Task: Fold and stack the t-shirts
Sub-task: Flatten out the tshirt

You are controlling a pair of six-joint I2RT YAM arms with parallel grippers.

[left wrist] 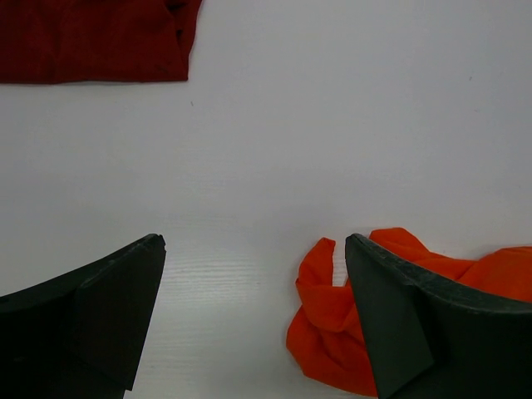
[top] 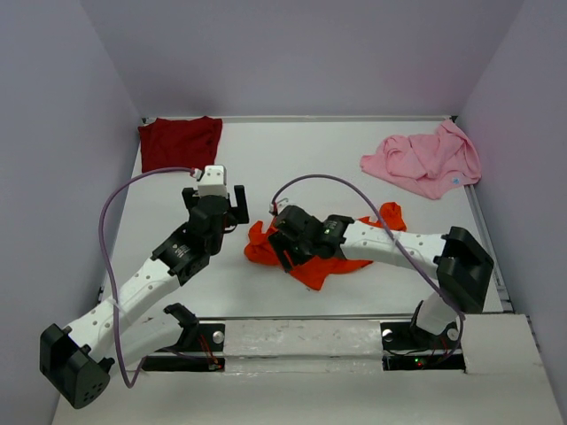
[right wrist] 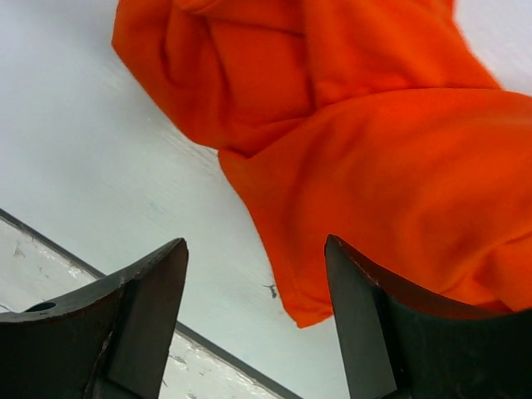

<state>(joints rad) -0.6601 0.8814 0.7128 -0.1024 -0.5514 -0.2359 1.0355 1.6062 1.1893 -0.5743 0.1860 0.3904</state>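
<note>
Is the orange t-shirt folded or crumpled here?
Crumpled, not folded. The orange t-shirt lies bunched in an irregular heap, and both wrist views show twisted creases and loose, uneven edges.

A robotics lab test cell: plain pale lavender walls box in a flat white bench, with two white-and-black jointed robot arms bolted along its near edge and thin purple cables looping from them.
</note>
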